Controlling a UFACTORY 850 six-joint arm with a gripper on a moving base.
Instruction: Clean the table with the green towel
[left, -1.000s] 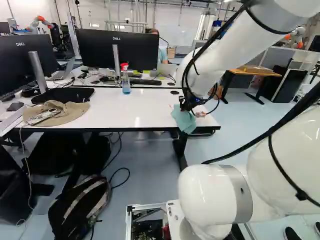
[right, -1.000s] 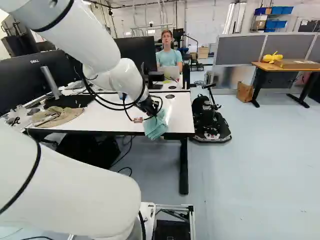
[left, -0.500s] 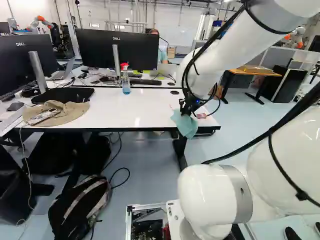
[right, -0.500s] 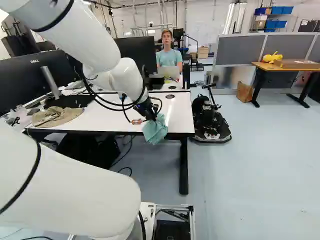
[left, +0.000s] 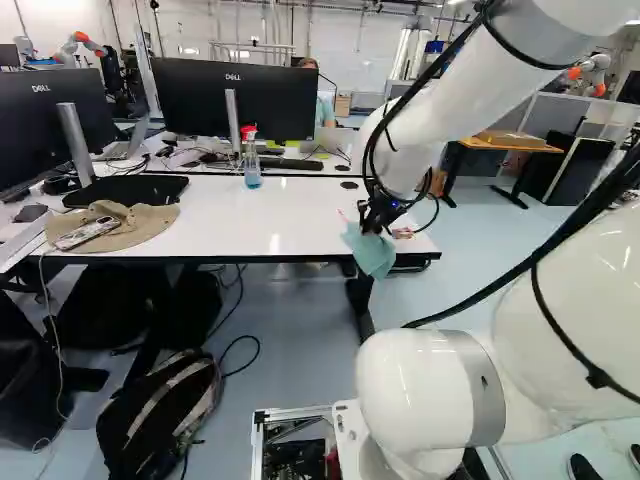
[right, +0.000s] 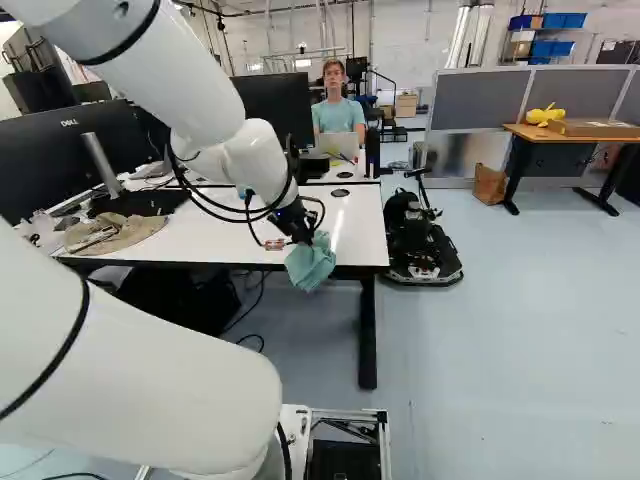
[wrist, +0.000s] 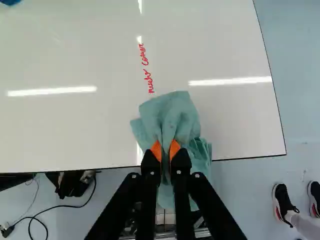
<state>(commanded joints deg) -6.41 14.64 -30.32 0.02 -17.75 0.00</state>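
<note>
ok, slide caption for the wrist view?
Gripper pinching the green towel over the white table's edge, red handwriting just ahead.

Bright, mostly even light surrounds me, laying long white streaks of glare across the glossy tabletop (wrist: 90, 127) in my wrist view and softer gleams on it in both base views, with dark shadow underneath.
</note>
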